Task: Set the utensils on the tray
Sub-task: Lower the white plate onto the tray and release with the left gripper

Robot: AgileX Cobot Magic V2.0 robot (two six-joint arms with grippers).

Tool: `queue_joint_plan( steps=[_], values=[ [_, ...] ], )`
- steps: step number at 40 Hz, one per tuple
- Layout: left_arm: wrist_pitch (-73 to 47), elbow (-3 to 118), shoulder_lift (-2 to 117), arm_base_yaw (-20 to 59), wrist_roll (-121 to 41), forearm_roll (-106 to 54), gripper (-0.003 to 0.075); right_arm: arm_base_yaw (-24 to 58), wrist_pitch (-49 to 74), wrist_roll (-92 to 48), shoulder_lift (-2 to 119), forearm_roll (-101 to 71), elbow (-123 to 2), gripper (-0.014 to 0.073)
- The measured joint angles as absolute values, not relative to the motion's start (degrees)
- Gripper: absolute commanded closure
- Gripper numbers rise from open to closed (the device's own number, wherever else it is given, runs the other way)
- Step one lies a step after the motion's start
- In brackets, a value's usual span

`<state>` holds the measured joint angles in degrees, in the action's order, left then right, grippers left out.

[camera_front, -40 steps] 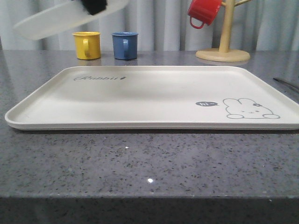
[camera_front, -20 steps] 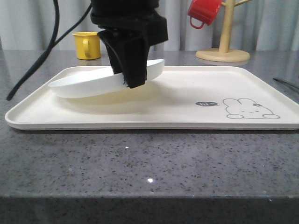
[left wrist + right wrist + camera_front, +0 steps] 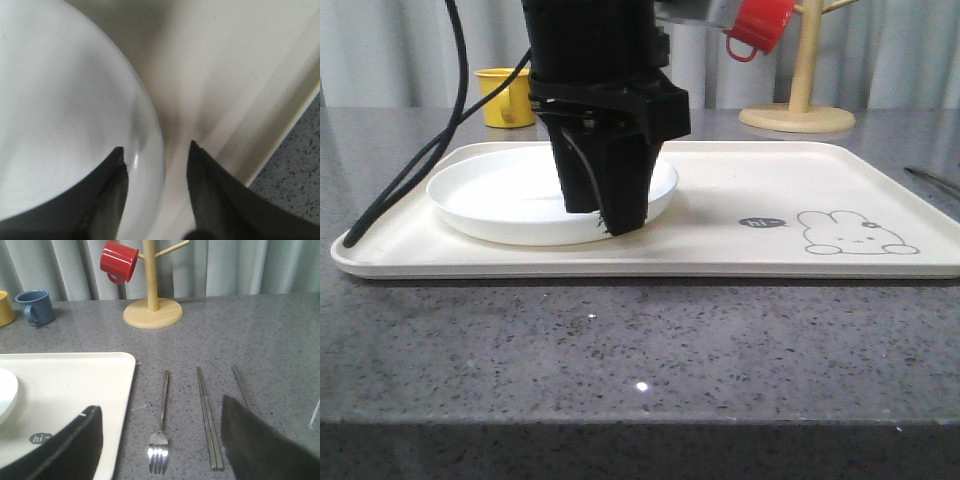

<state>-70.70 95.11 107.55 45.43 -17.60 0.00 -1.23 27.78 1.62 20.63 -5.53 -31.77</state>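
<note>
The round white plate [image 3: 490, 190] lies flat on the left half of the cream rabbit tray [image 3: 770, 250]. My left gripper [image 3: 605, 225] stands at the plate's right rim. In the left wrist view it [image 3: 156, 155] is open, one finger over the plate [image 3: 60, 100] and the other over bare tray [image 3: 225, 75], with the rim loose between them. My right gripper [image 3: 160, 405] hangs wide open above the table to the right of the tray [image 3: 75, 385]. Below it lie the steel fork [image 3: 161, 440] and the chopsticks [image 3: 209, 425]. A third thin steel handle [image 3: 240, 382] runs behind one finger.
A yellow mug [image 3: 500, 95] stands behind the tray, and a blue mug [image 3: 34, 306] beside it. The wooden mug stand [image 3: 798, 115] at the back right carries a red mug [image 3: 755, 25]. The left arm's cable [image 3: 410, 180] hangs over the tray's left side.
The left arm brought the tilted plate down from above the tray and set it flat on the tray. Its jaws now stand apart around the rim.
</note>
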Motion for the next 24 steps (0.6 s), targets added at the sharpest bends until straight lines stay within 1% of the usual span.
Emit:
queue_joint_plan(
  steps=[2,5,11,17,24],
  values=[
    [-70.8,96.0,107.5,45.4,-17.6,0.0,0.0369,-1.2,27.8,1.6,20.6,-5.5,-31.8,0.0066],
    [-70.8,97.2,107.0,45.4,-17.6,-0.4,0.045,-1.2,27.8,1.6,20.6,-5.5,-31.8,0.0066],
    [-70.8,98.1,104.6,45.4,-17.6,-1.3,0.0736,-1.2,27.8,1.6,20.6,-5.5,-31.8,0.0066],
    [-70.9,98.1,102.4,44.2,-17.8,-2.1,0.0739,-1.2,27.8,1.6,20.6,-5.5,-31.8,0.0066],
    [-71.0,96.9,99.4,38.6,-17.8,-4.0,0.0739,-1.2,27.8,1.6,20.6,-5.5,-31.8,0.0066]
  ],
)
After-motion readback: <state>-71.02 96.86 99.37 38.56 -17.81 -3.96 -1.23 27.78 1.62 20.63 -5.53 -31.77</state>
